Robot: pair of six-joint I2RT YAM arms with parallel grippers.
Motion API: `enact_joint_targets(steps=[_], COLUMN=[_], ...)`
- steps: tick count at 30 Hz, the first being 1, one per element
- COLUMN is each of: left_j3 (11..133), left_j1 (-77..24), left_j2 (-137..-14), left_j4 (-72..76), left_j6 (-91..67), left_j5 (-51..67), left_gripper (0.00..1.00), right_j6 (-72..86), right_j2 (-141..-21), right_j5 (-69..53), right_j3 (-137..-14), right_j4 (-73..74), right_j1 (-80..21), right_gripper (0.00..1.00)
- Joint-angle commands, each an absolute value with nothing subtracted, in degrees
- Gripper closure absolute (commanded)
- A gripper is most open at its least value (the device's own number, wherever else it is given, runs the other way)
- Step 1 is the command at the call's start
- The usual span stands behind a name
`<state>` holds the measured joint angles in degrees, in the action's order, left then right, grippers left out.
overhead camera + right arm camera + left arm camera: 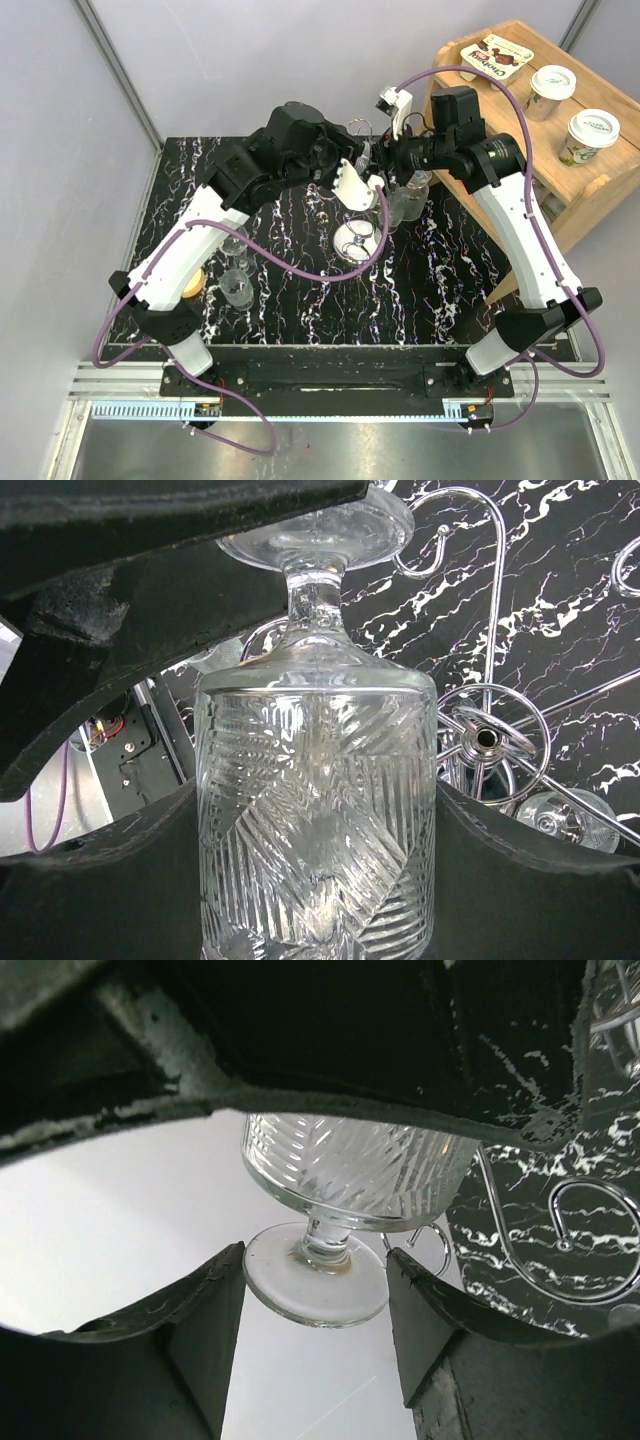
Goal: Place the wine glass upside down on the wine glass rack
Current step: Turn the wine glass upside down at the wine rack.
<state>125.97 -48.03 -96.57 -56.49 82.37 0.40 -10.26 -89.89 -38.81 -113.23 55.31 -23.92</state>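
Observation:
The clear cut-pattern wine glass (318, 820) is held upside down, foot up, above the table (300, 290). My right gripper (318, 880) is shut on its bowl, one finger on each side. My left gripper (315, 1300) has the glass's round foot (315, 1282) between its fingertips, touching both. In the top view both grippers meet over the table's far middle, the left gripper (376, 184) beside the right gripper (410, 188), with the glass (405, 208) between them. The chrome wine glass rack (355, 240) stands just below them. Its curled arms (497, 580) and hub (487, 738) are right beside the glass.
Two more glasses (238, 288) and an orange object (192, 285) sit on the table's left, under the left arm. A wooden crate (590, 190) with two lidded cups (590, 130) and a snack packet (497, 55) stands at the far right.

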Motion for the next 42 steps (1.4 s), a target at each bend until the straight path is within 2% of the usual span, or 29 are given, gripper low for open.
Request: enact_joint_targets(steps=[1, 6, 8, 9, 13, 15, 25, 35, 42], left_j3=[129.1, 129.5, 129.5, 129.5, 129.4, 129.3, 128.7, 128.7, 125.8], left_j1=[-50.5, -51.8, -52.0, -52.1, -52.6, -52.7, -52.7, -52.7, -52.3], left_j2=[-96.5, -96.9, -97.1, -97.2, -97.3, -97.3, -96.8, -95.9, -93.9], left_j4=[-50.5, -49.0, -49.0, -49.0, -49.0, -49.0, -48.7, -42.6, -38.2], left_j6=[88.4, 88.4, 88.2, 88.4, 88.2, 88.2, 87.1, 77.0, 68.1], left_j5=[-2.6, -3.4, -3.5, -3.7, -3.7, -4.0, -5.0, -6.2, -6.3], left_gripper=[1.0, 1.0, 1.0, 1.0, 1.0, 1.0, 1.0, 1.0, 1.0], right_j6=[-8.1, -7.5, -7.4, -7.5, -6.9, -6.9, -7.0, -7.6, -7.1], right_j2=[-89.9, -89.7, -89.2, -88.9, -88.3, -88.5, -88.4, -86.6, -85.9], right_j5=[-41.9, -43.5, -44.3, -44.7, -45.4, -45.4, -39.8, -36.9, -36.4], right_j3=[-115.4, -114.0, -112.9, -112.9, -111.7, -112.0, -112.5, -113.4, -115.7], right_j4=[53.5, 51.9, 51.1, 50.9, 49.2, 49.6, 49.2, 47.9, 47.9], right_j1=[-25.6, -25.9, -26.0, -26.0, -26.0, -26.0, -25.9, -25.8, -25.0], right_gripper=[0.27, 0.23, 0.09, 0.08, 0.08, 0.13, 0.2, 0.1, 0.09])
